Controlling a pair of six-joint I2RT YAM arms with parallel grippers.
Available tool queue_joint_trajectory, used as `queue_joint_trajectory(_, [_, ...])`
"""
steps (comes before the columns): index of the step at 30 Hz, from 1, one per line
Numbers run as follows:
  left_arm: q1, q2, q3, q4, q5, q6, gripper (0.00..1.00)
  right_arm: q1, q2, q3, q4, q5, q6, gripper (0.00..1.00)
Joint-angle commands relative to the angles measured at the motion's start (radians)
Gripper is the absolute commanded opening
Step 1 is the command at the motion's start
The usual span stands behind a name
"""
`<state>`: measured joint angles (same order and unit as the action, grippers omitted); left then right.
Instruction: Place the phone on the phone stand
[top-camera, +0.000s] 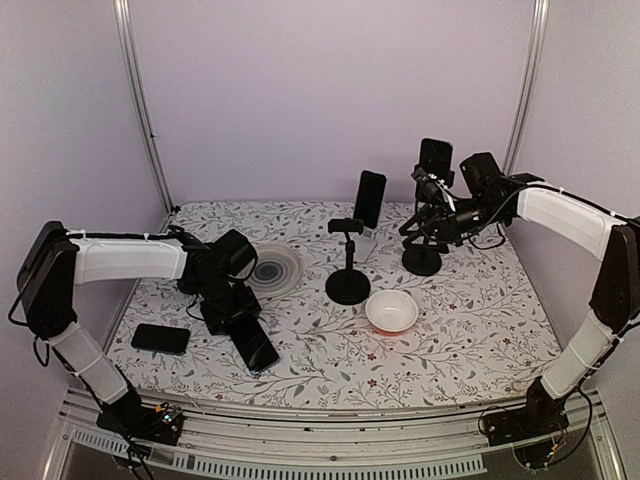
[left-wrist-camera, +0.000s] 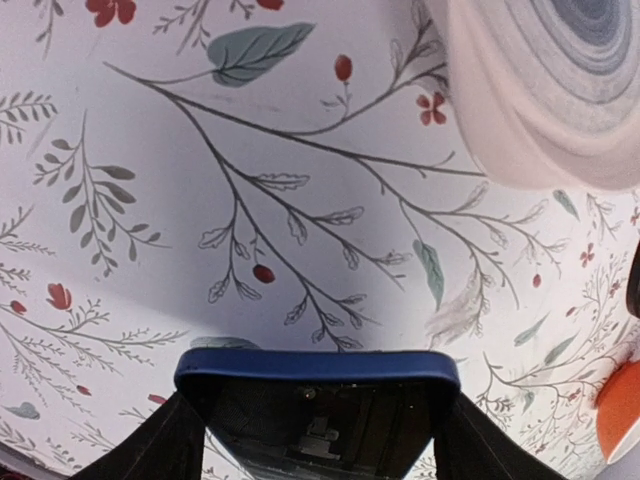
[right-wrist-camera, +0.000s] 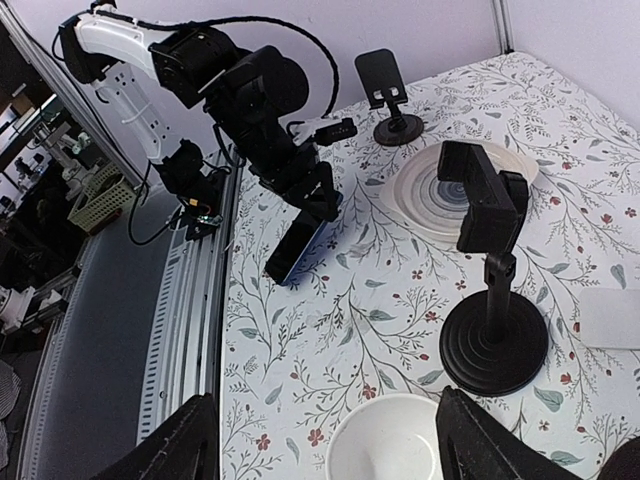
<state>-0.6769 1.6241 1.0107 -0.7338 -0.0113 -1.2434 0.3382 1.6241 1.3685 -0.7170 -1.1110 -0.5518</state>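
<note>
Your left gripper (top-camera: 240, 320) was clamped on the phone (top-camera: 255, 345), fingers (left-wrist-camera: 140, 450) pressing both sides of its blue-edged case. The phone hung tilted, its lower end at or just above the table (top-camera: 470, 330), near-left of the plate (top-camera: 275, 268) and well apart from the phone stand (top-camera: 347, 262) to its right. Your right gripper (right-wrist-camera: 325, 398) was spread wide, holding nothing, at the far right.

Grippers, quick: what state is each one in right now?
Left gripper: jaws shut on the black flat phone with a blue edge.
Right gripper: jaws open, holding nothing.
</note>
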Motion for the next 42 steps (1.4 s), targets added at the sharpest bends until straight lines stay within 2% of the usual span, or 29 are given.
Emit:
queue_joint_trajectory(1, [-0.053, -0.066, 0.020, 0.059, -0.098, 0.011, 0.00, 0.076, -0.018, 0.097, 0.009, 0.040, 0.046, 0.77])
queue_joint_trajectory(9, [-0.182, -0.120, 0.102, 0.039, -0.344, 0.010, 0.00, 0.261, 0.027, 0.132, 0.146, 0.132, 0.186, 0.75])
queue_joint_trajectory(22, [-0.320, -0.279, 0.151, 0.075, -0.570, -0.001, 0.00, 0.477, 0.191, 0.213, 0.228, 0.299, 0.371, 0.77])
queue_joint_trajectory(33, [-0.340, -0.363, 0.172, 0.187, -0.626, 0.009, 0.00, 0.508, 0.316, 0.353, 0.228, 0.310, 0.443, 0.77])
queue_joint_trajectory(39, [-0.339, -0.346, 0.198, 0.237, -0.619, 0.018, 0.00, 0.518, 0.356, 0.372, 0.233, 0.322, 0.450, 0.73])
queue_joint_trajectory(42, [-0.339, -0.334, 0.212, 0.249, -0.611, 0.025, 0.00, 0.519, 0.377, 0.392, 0.235, 0.325, 0.451, 0.67])
